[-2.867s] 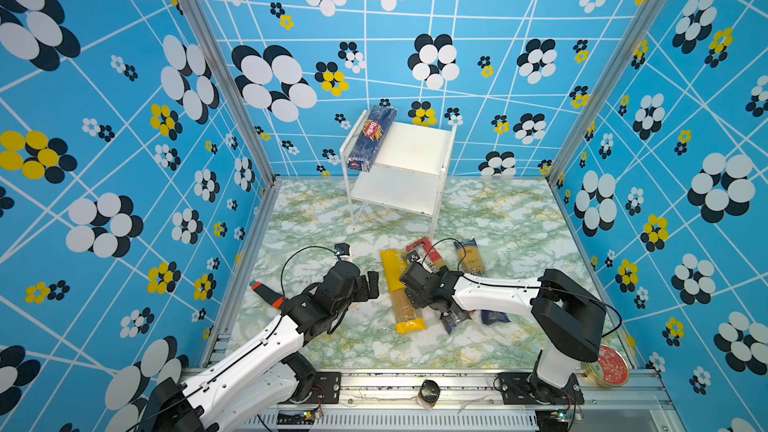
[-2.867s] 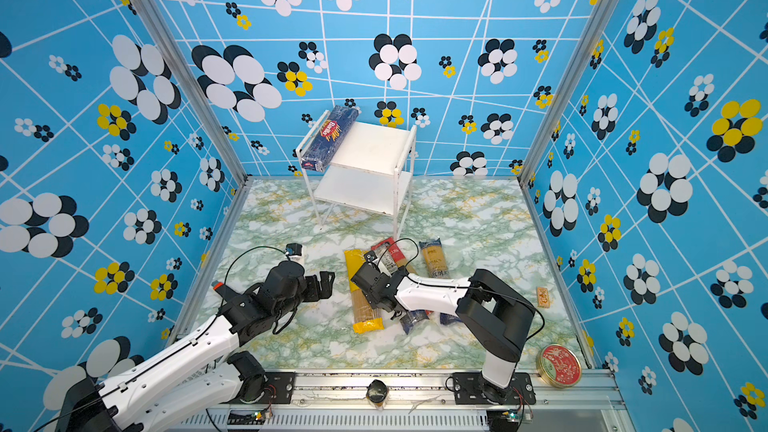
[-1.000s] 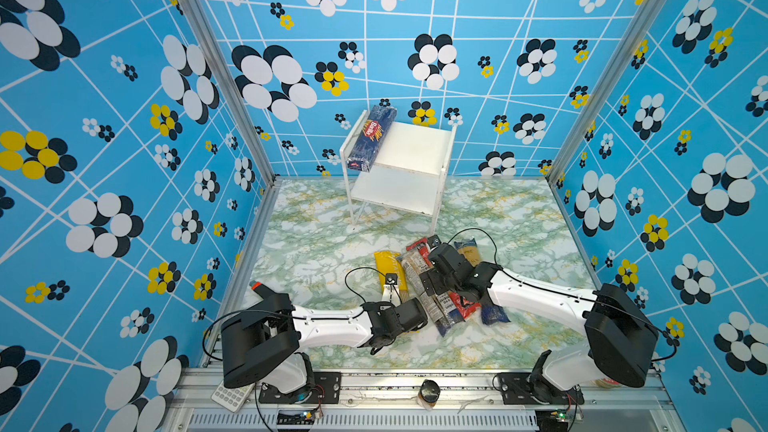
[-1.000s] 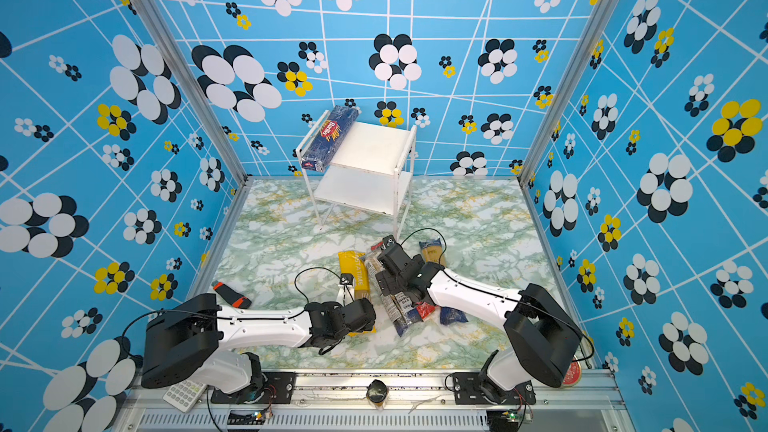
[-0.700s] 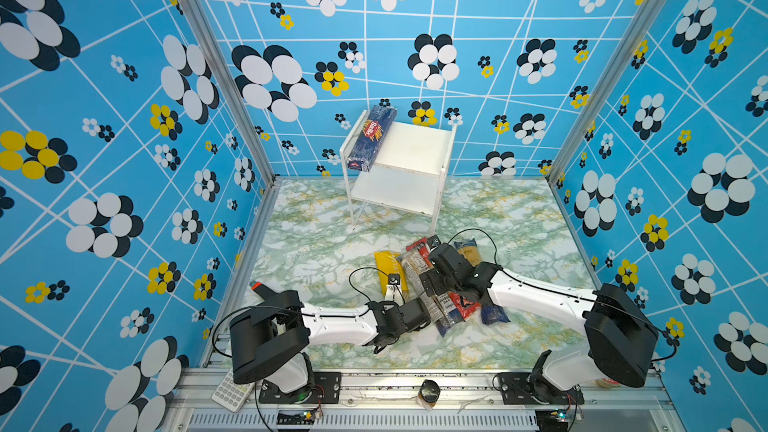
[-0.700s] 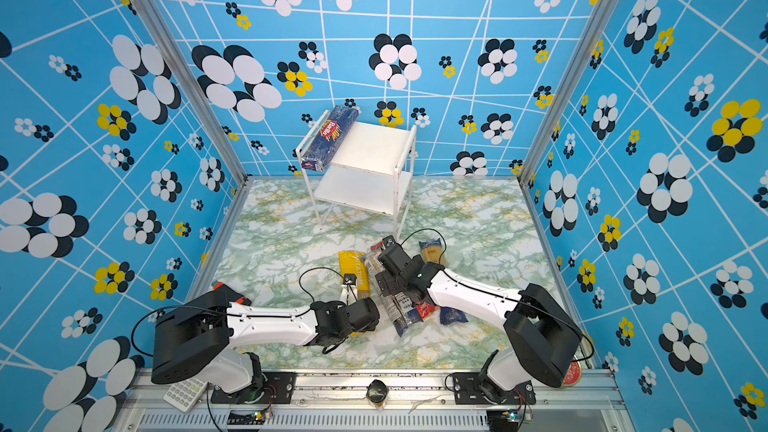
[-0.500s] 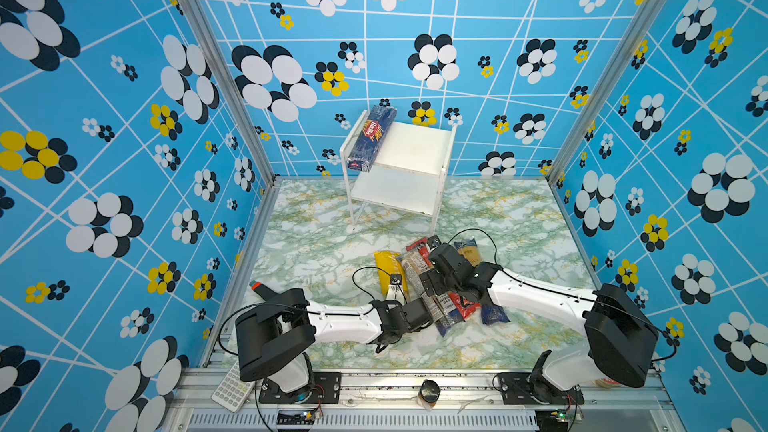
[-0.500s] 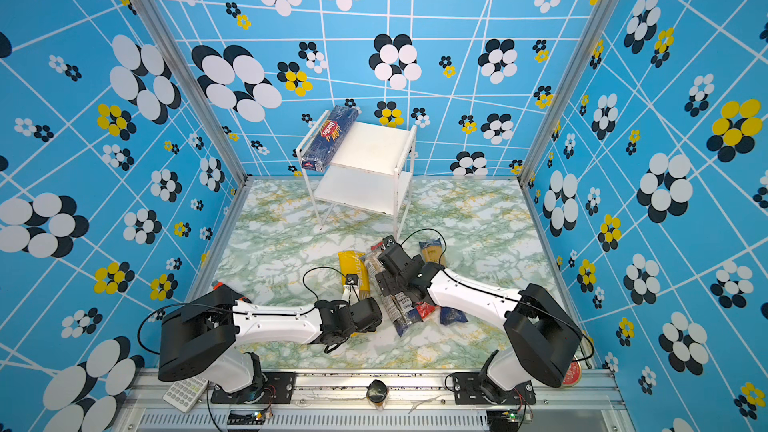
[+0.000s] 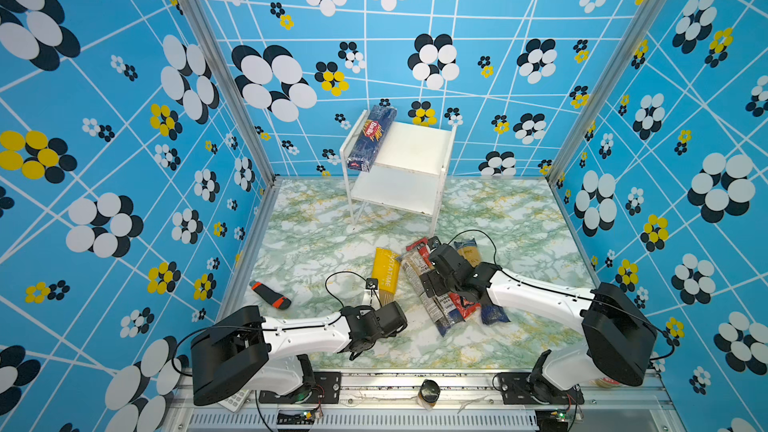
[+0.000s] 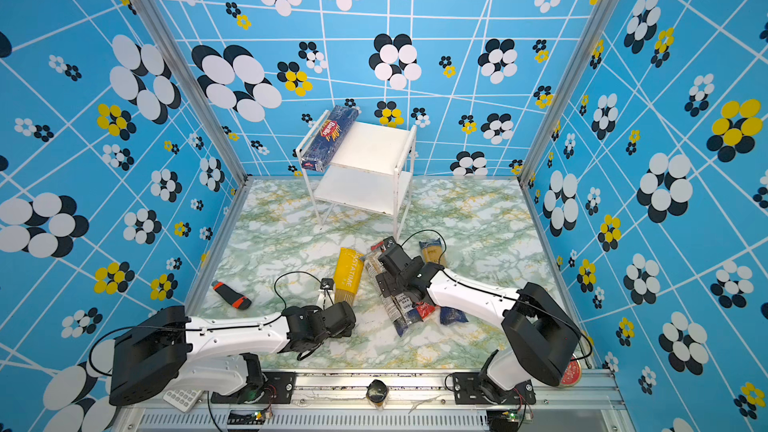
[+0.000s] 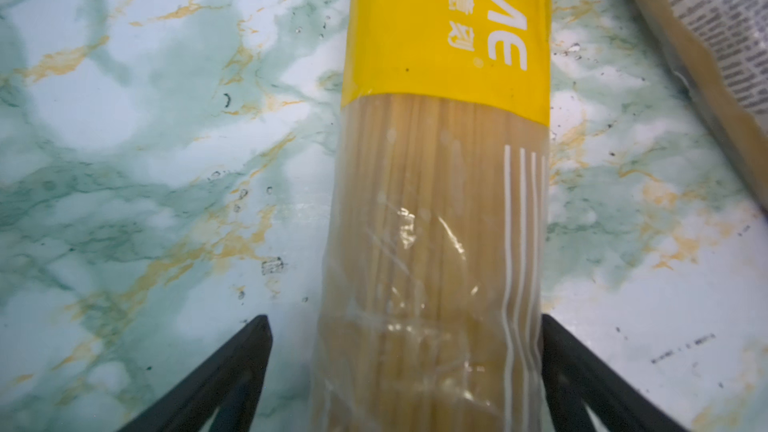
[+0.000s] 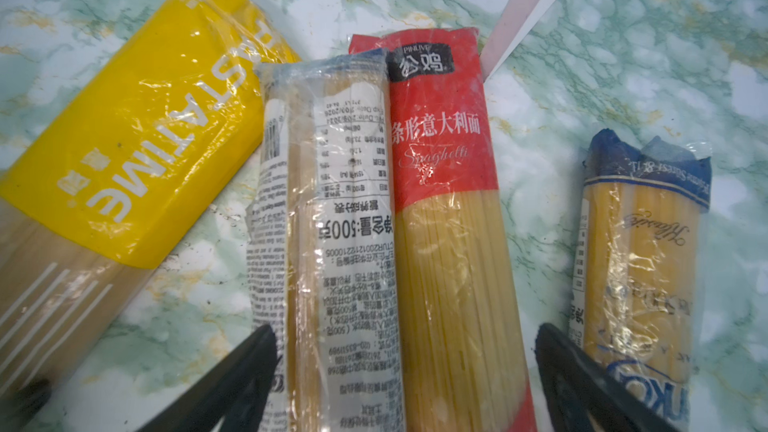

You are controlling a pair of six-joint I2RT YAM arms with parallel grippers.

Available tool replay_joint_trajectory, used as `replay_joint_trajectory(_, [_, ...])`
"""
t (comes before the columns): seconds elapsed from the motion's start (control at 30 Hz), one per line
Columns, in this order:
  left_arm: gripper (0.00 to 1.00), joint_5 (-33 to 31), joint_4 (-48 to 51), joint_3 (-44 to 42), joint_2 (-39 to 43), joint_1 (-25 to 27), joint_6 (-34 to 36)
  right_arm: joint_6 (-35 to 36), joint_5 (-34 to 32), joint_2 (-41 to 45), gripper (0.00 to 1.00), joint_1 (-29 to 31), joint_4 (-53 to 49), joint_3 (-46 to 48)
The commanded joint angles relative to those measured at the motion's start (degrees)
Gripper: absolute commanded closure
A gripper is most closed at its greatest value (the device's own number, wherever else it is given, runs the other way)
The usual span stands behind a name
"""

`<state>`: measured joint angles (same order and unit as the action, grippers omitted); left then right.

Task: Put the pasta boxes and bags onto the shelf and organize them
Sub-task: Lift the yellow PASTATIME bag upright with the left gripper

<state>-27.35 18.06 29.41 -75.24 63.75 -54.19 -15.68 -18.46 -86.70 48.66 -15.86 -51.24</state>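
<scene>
The green-veined marble counter point(image 9: 324, 238) carries a white two-tier shelf point(image 9: 415, 147) at its back. A dark blue Barilla box point(image 9: 372, 139) lies along the left edge of the shelf's top board. Nearer the front lie a yellow bag point(image 12: 137, 139), a white-labelled bag point(image 12: 332, 222) touching a red bag point(image 12: 444, 201), and a gold-labelled bag point(image 12: 640, 251) set apart. A black-and-orange object point(image 9: 270, 296) lies toward the counter's left edge.

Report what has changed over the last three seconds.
The left gripper came down and toward the front to the near end of the yellow bag and now straddles it, jaws open, gripping nothing. The right gripper rose slightly and stayed over the white-labelled bag and red-ended bag, also open. The Barilla box on the shelf and the black-and-orange object stayed put.
</scene>
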Motion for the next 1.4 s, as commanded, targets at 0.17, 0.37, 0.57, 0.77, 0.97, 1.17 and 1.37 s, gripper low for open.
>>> replay_joint_trajectory(0.17, [0.01,1.25,-7.29,-0.6,-3.44,-0.51,7.25,-0.49,0.7,-0.71,0.01,-0.25,0.27,0.17])
replay_joint_trajectory(0.37, [0.1,1.29,-5.62,-0.1,-6.18,-0.64,5.66,-0.53,0.44,-0.58,0.01,-0.35,0.21,0.37])
replay_joint_trajectory(0.57, [0.37,0.58,-4.15,-2.06,-4.3,-0.64,2.25,-0.15,0.52,-1.06,0.01,-0.35,0.26,-0.01])
replay_joint_trajectory(0.77, [0.68,-1.01,-3.66,-4.34,0.5,-1.07,0.84,-0.09,0.79,-1.49,0.01,-0.36,-0.09,-0.32])
replay_joint_trajectory(0.97, [1.0,-0.65,-0.73,-5.19,7.74,-3.23,0.51,0.21,0.69,-1.28,0.01,-0.41,-0.53,-0.69])
replay_joint_trajectory(1.17, [1.0,2.49,6.42,-2.09,17.59,-6.8,2.54,0.54,0.79,-1.52,0.01,-0.5,-1.33,-1.31])
replay_joint_trajectory(1.37, [1.0,7.34,13.43,3.13,29.41,-11.09,5.74,0.78,0.97,-1.8,0.01,-0.82,-1.72,-1.62])
